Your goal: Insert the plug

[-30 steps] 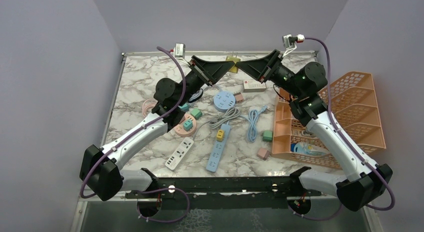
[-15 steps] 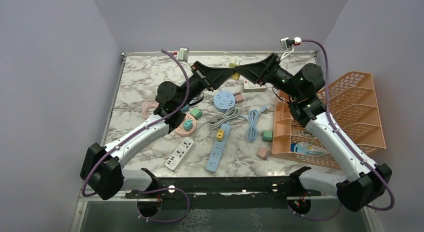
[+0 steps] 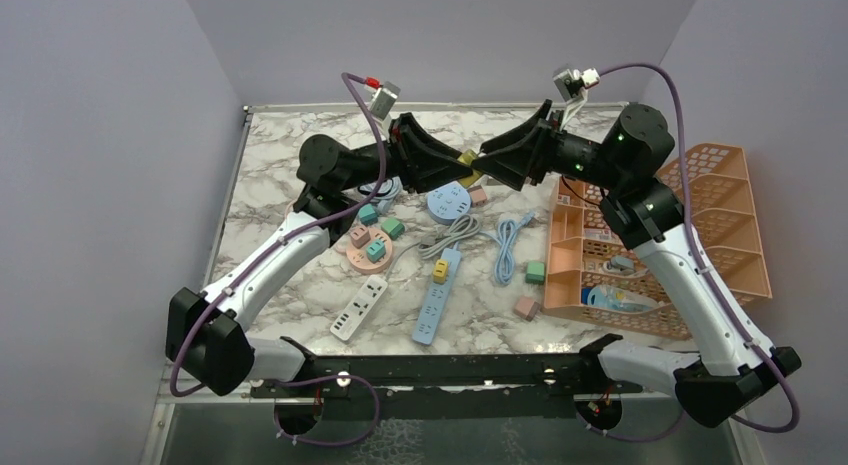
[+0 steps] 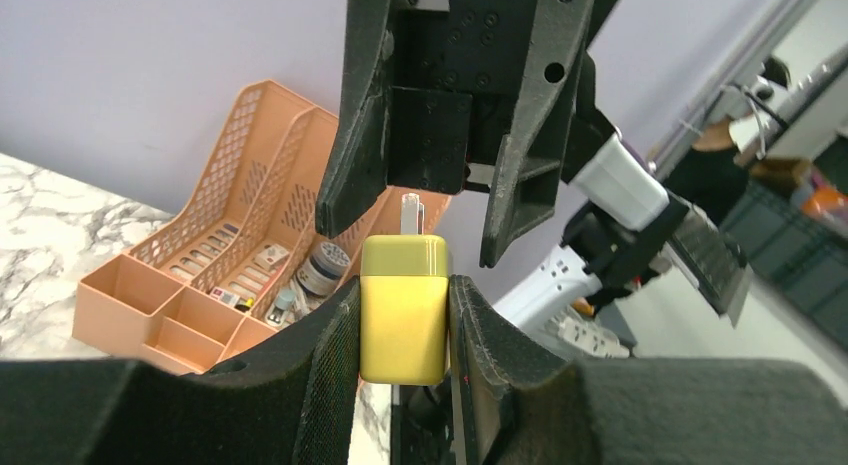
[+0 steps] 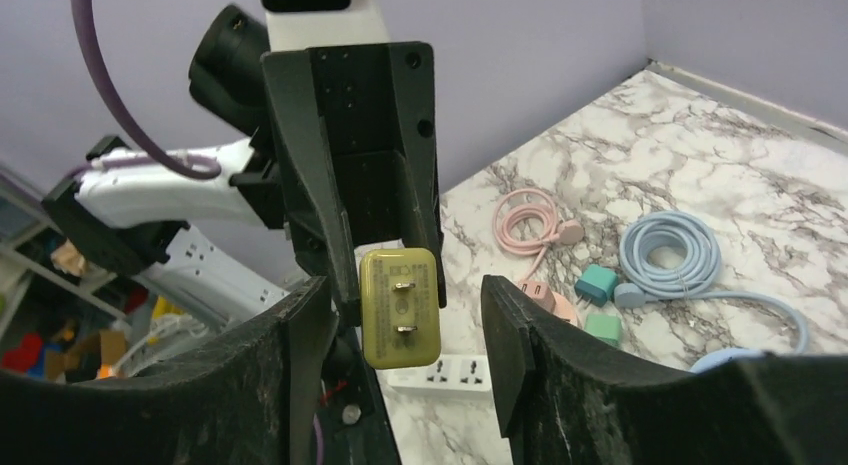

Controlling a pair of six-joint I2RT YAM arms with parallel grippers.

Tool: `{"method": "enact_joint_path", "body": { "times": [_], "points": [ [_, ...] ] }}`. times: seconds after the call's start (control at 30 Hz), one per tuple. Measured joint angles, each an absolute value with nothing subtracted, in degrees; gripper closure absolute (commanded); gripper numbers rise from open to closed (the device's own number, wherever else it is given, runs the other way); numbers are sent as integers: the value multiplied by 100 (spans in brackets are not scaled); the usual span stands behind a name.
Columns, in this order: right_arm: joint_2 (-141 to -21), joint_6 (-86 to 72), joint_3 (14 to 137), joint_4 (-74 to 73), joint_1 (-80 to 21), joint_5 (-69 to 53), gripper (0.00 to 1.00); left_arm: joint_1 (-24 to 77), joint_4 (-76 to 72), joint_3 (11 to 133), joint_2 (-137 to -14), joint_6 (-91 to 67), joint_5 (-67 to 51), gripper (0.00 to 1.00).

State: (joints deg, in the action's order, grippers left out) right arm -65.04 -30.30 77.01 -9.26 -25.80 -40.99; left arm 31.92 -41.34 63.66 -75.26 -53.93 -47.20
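A yellow plug (image 3: pixel 467 157) is clamped in my left gripper (image 3: pixel 459 156), held in the air above the back of the table. In the left wrist view the plug (image 4: pixel 404 307) sits between the pads, its prongs pointing away at my right gripper (image 4: pixel 440 135). My right gripper (image 3: pixel 484 166) is open and faces the left one, tip to tip. In the right wrist view the plug (image 5: pixel 400 307) shows its two prongs in the gap between my open fingers (image 5: pixel 520 335), closer to the left finger. I cannot tell whether they touch it.
An orange basket (image 3: pixel 720 185) stands at the right. On the marble lie a white power strip (image 3: pixel 359 307), a blue power strip (image 3: pixel 437 295), a round blue socket (image 3: pixel 449 200), a pink round socket (image 3: pixel 365 250), coiled cables and several small cube adapters.
Both wrists have turned, and the two gripper tips with the yellow plug have shifted nearer in the top view. The left gripper keeps its hold on the plug.
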Motion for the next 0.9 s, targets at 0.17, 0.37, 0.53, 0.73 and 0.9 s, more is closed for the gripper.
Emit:
{"method": "enact_joint_path", "body": {
  "times": [0.17,0.37,0.53,0.73,0.9],
  "points": [
    [-6582,-2668,7964,-1253,-2580,-4587,59,3186,-4097,6681,-7664,-5299,-5332,100],
    [-6740,-2812,7948,-1214,-2580,-4901,81,3148,-4016,6718,-7747,-5277,-5621,91],
    [-6783,-3181,7747,-799,-2552,-5035,92,3107,-3957,6722,-7760,-5356,-5636,50],
    [-6615,-3948,7022,290,-2565,-4587,92,3127,-3938,6731,-7758,-5734,-5258,34],
    [-6414,-4473,6593,998,-2578,-3736,92,3151,-3966,6512,-7736,-6305,-4458,35]
  ]
}}
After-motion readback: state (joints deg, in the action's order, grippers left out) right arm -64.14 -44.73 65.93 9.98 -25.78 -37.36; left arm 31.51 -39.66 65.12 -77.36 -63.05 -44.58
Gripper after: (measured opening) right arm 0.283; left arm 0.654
